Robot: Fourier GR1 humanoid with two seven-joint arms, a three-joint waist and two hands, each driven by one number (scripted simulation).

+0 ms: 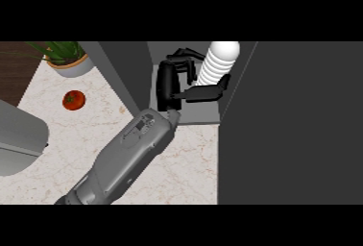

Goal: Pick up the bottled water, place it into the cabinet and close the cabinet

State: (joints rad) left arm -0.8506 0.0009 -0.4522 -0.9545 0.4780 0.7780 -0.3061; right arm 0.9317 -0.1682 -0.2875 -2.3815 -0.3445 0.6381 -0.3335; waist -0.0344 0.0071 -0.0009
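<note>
Grey forearm [131, 153] comes in from the lower edge, left of the cabinet [199, 114], and slants up across the marble counter [191, 163] to the cabinet's mouth. It is the only arm in view, and it ends in the left hand [170, 84], which is inside the opening.

The hand's fingers [186, 54] curl over from the left side of the bottled water [220, 60], and the thumb [205, 93] lies across below it, so the hand is clamped on the bottle. The bottle is white and ribbed with a rounded top. It sits within the cabinet's opening, at its right side and close to the right inner wall. I cannot tell whether its base rests on the cabinet floor.

The opening is narrow. A slanted dark wall [117, 72] bounds it on the left and a broad dark panel [297, 120] on the right; the hand and bottle fill most of the width between them. The pale cabinet floor shows bare in front of the hand, up to its front edge where the counter begins.

Left of the cabinet the counter has open room. A red tomato [73, 100] lies well apart from the cabinet, a potted plant [68, 60] stands near the counter's far edge, and a grey rounded object [18, 139] sits at the far left.
</note>
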